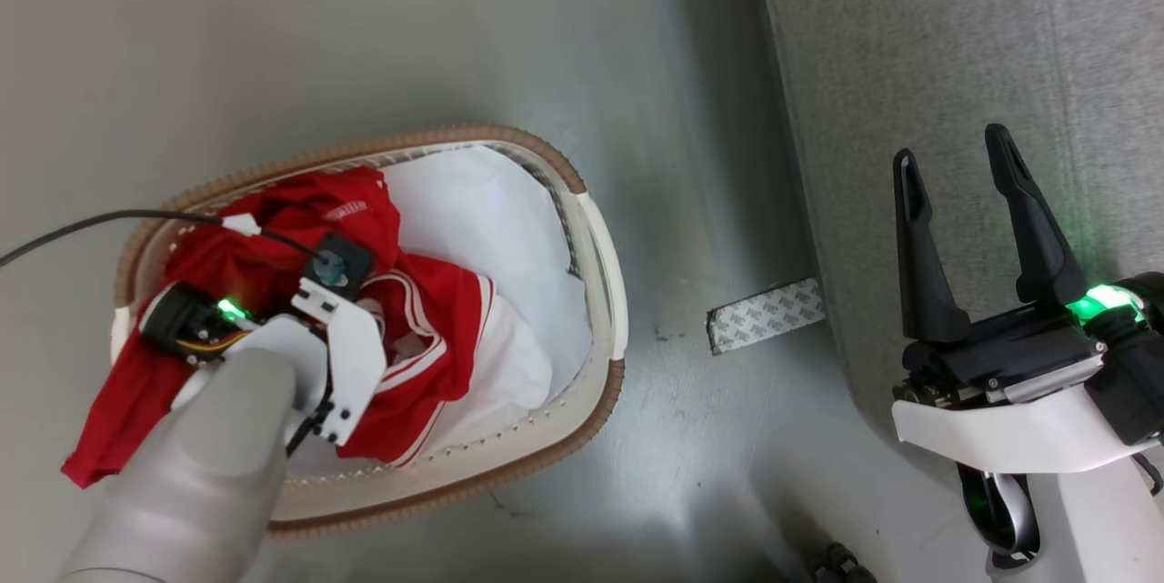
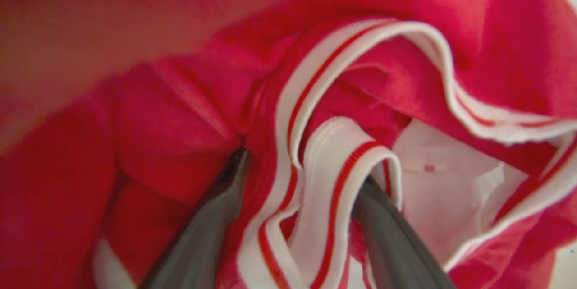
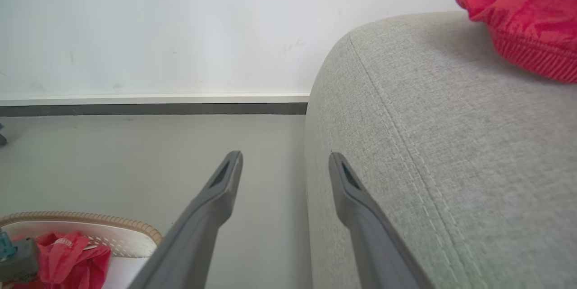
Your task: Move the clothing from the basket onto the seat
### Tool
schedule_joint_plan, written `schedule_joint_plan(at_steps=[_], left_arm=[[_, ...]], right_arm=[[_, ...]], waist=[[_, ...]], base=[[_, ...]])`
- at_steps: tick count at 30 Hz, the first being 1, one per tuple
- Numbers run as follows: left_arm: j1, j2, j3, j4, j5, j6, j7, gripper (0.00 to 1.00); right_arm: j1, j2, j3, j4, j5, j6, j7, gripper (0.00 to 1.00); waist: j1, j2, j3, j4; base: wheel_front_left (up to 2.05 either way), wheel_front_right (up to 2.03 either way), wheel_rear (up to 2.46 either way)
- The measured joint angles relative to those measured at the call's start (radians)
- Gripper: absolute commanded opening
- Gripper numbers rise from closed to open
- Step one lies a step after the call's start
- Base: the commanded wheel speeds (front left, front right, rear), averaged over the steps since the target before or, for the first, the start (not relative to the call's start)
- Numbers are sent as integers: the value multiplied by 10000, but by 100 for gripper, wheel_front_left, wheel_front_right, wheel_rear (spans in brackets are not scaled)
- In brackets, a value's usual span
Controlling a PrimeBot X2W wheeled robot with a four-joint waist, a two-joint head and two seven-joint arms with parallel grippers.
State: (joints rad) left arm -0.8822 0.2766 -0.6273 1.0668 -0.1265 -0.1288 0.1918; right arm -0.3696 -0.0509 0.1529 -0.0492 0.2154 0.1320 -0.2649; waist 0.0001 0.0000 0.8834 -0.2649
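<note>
The oval white basket with a brown rim stands on the floor at the left. Red clothing with white stripes lies heaped in it and spills over its near left rim. My left arm reaches down into the heap. In the left wrist view my left gripper is open, its fingers pushed into the red cloth with a white striped band between them. My right gripper stands open and empty over the edge of the grey seat. Another red garment lies on the seat.
A plain white sheet lines the basket's far right side. A patch of patterned tape lies on the grey floor between basket and seat. A black cable runs from the left to my left wrist. A white wall stands beyond.
</note>
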Motion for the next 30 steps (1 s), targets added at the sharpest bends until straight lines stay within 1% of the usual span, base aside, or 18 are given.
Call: schedule_joint_plan(at_steps=[1,2,3,8,13,17,22,26,29,30], left_arm=[[-31,-35,-58,13,-44,0,-75,42],[-50,-73,-102,31,-113,0,-174,17],[-83,-138,-190,54,-188,0,-194,0],[-124,-439,-487,81,-688,0,-610,0],[209,-721,-757,13,-1329,-2,-1271,0],[698,-834,-903,-125,-1762,-4,-1944,0],[1525,-959,-953,-487,-2391,-17,-2393,0],[1914,-951,-849,-1022,-2654,-12,-2763,0],[2248,-884,-732,-1636,-2775,125,-2918,0],[2321,-840,-625,-1927,-2832,267,-3005,0]], right_arm=[[-7,0,-15,-12,0,0,0,100],[-12,0,-40,-15,-6,0,0,100],[-13,0,-79,-13,-21,0,0,100],[-12,0,-303,199,-259,0,0,100],[88,-2,-430,589,-424,0,0,100],[375,4,-439,918,-583,0,0,100],[825,8,-458,1279,-773,0,0,100],[1358,8,-629,1509,-1012,0,0,100],[1759,10,-721,1630,-1022,0,0,100],[1909,8,-744,1670,-1024,0,0,100]], waist=[[0,0,75,1],[0,0,131,11],[0,0,162,36],[0,0,-61,250],[-1,0,-806,523],[-1,0,-1718,799],[-1,0,-3122,1154],[-2,0,-4292,1471],[-2,0,-5132,1732],[-2,0,-5406,1823]], base=[[0,0,0],[0,0,0],[0,0,0],[0,0,0],[0,0,0],[0,0,0],[0,0,0],[0,0,0],[0,0,0],[0,0,0]])
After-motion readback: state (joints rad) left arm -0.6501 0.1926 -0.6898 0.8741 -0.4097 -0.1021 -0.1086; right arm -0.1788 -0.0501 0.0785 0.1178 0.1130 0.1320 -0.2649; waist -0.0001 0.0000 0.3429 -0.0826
